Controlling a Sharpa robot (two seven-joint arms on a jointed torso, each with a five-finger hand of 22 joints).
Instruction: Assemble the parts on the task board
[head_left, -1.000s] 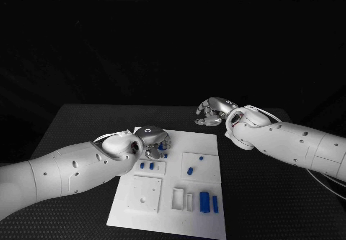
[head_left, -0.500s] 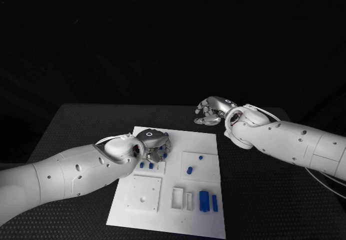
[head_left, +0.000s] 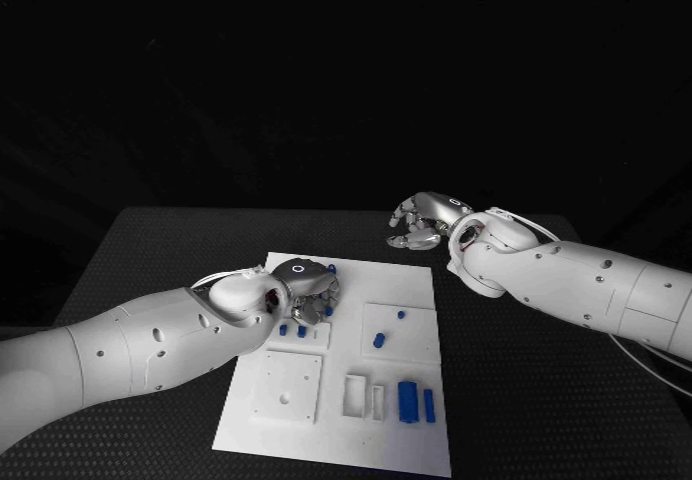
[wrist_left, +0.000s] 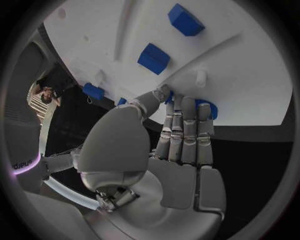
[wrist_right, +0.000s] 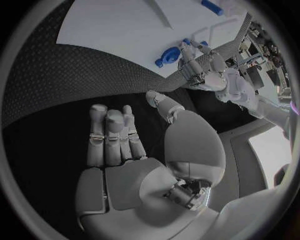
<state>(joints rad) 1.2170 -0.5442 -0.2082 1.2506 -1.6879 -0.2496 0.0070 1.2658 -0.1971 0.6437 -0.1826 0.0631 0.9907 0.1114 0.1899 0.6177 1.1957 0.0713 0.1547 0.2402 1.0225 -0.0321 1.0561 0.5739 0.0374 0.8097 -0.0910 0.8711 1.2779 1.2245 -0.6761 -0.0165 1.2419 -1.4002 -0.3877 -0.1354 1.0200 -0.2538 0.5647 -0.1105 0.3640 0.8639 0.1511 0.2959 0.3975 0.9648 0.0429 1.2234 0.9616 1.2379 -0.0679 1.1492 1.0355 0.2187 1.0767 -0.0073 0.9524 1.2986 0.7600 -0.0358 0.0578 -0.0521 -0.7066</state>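
The white task board (head_left: 346, 440) lies mid-table with blue parts on it. My left hand (head_left: 306, 285) is at the board's far left edge, fingers closed over a blue part (wrist_left: 209, 108) with the thumb beside it. The right wrist view shows the same blue part (wrist_right: 164, 57) at the left hand (wrist_right: 206, 70). Two small blue parts (head_left: 293, 330) stand just near of that hand, two more (head_left: 379, 341) sit mid-board, and two long ones (head_left: 410, 401) lie at the near right. My right hand (head_left: 426, 222) hovers over the black table past the far right corner, fingers curled and holding nothing (wrist_right: 112, 145).
White recessed blocks (head_left: 289, 388) and narrow slots (head_left: 358, 396) take up the board's near half. Black table (head_left: 548, 400) surrounds the board on all sides. My right forearm (head_left: 577, 285) crosses above the table right of the board.
My left hand has shifted slightly at the board's far edge, and a blue part now peeks out by its fingertips. The right hand has barely moved.
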